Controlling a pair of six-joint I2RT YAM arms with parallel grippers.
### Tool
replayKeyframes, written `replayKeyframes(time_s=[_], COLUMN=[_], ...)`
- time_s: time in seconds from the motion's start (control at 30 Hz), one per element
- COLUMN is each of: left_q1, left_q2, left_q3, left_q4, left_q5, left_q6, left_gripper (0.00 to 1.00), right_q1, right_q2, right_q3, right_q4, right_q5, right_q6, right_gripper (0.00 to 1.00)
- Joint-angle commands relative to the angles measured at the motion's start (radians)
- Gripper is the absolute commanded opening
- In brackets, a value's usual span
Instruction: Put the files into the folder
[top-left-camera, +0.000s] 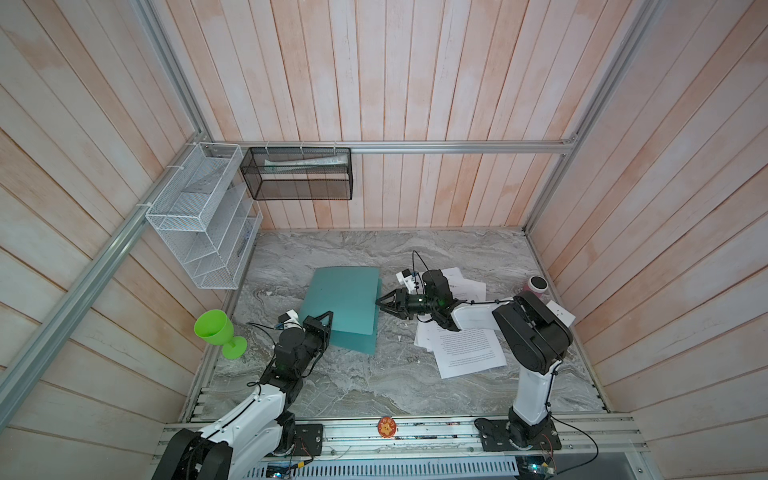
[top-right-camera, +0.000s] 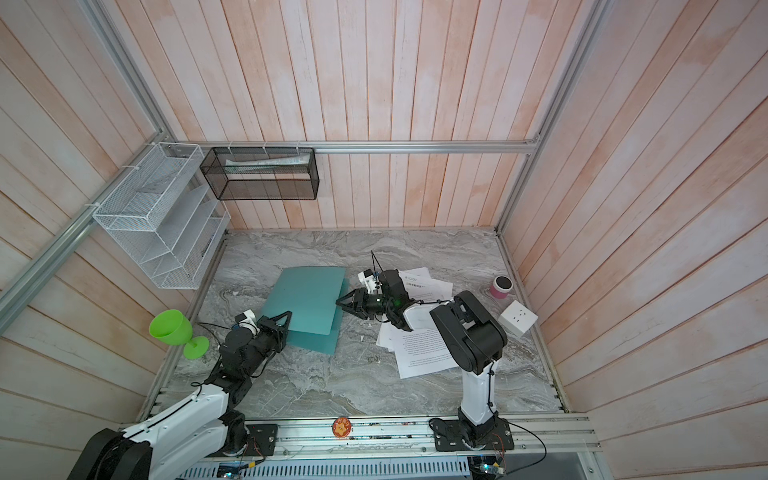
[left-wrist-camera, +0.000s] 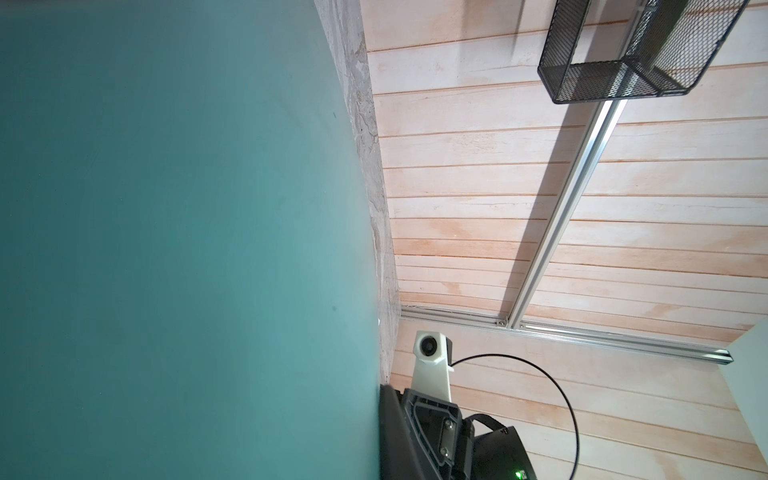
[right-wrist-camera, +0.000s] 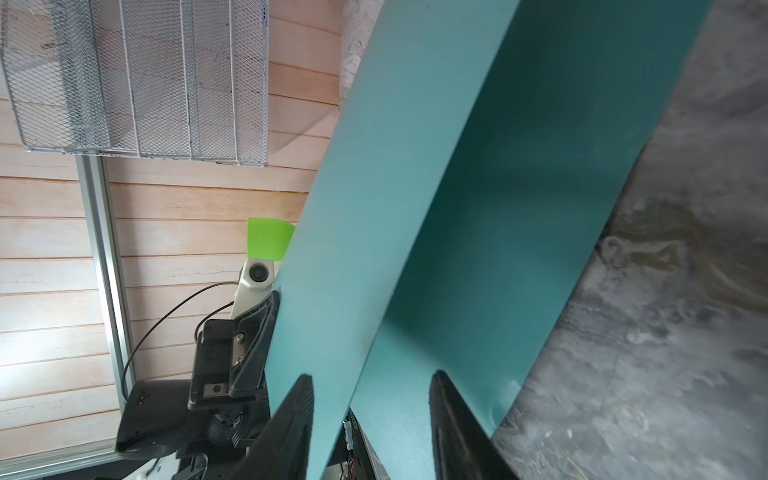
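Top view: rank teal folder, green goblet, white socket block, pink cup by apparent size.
1. teal folder, clearly largest.
2. green goblet; it stands tall, so nearness to the camera may flatter it.
3. white socket block.
4. pink cup, smallest.

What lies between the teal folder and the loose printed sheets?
The right gripper, open astride the folder's lifted cover edge; both top views show it.

Teal folder (top-right-camera: 305, 297) on marble table (top-right-camera: 332, 386), top cover raised. Cover's near corner pinched by left gripper (top-right-camera: 288, 313); right gripper (top-right-camera: 338, 302) at its right edge. Printed files (top-right-camera: 419, 349) scattered right of folder, partly under right arm. Green goblet (top-right-camera: 172, 328) far left.
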Motion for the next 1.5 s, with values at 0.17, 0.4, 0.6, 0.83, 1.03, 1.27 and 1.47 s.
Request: replayKeyframes(time_s=[0.17, 0.4, 0.6, 0.83, 1.03, 1.27, 1.47], left_q1=[-0.025, -0.043, -0.040, -0.053, -0.071, -0.131, -0.353], left_q2=[0.051, 0.073, 0.035, -0.011, -0.116, -0.224, -0.161], left_q3=[-0.003, 0.041, 0.140, 0.316, 0.342, 0.421, 0.530], left_q4=[0.076, -0.021, -0.324, -0.727, -0.921, -1.117, -1.237], left_q5=[0.005, 0.068, 0.117, 0.105, 0.102, 0.006, -0.313], left_q6=[0.022, 0.075, 0.235, 0.488, 0.536, 0.621, 0.729], left_gripper=[0.00, 0.09, 1.00, 1.00, 1.00, 1.00, 1.00], right_q1=[0.030, 0.029, 0.029, 0.028, 0.027, 0.027, 0.029], right_q2=[0.123, 0.200, 0.179, 0.161, 0.158, 0.151, 0.145], right_q3=[0.101, 0.146, 0.146, 0.188, 0.207, 0.210, 0.228], right_q4=[0.150, 0.273, 0.204, 0.040, 0.007, 0.011, -0.026], right_q5=[-0.041, -0.081, -0.076, -0.051, -0.043, -0.041, -0.034], right_q6=[0.067, 0.169, 0.137, 0.084, 0.089, 0.111, 0.117], right_gripper=[0.44, 0.00, 0.00, 0.00, 0.00, 0.00, 0.00])
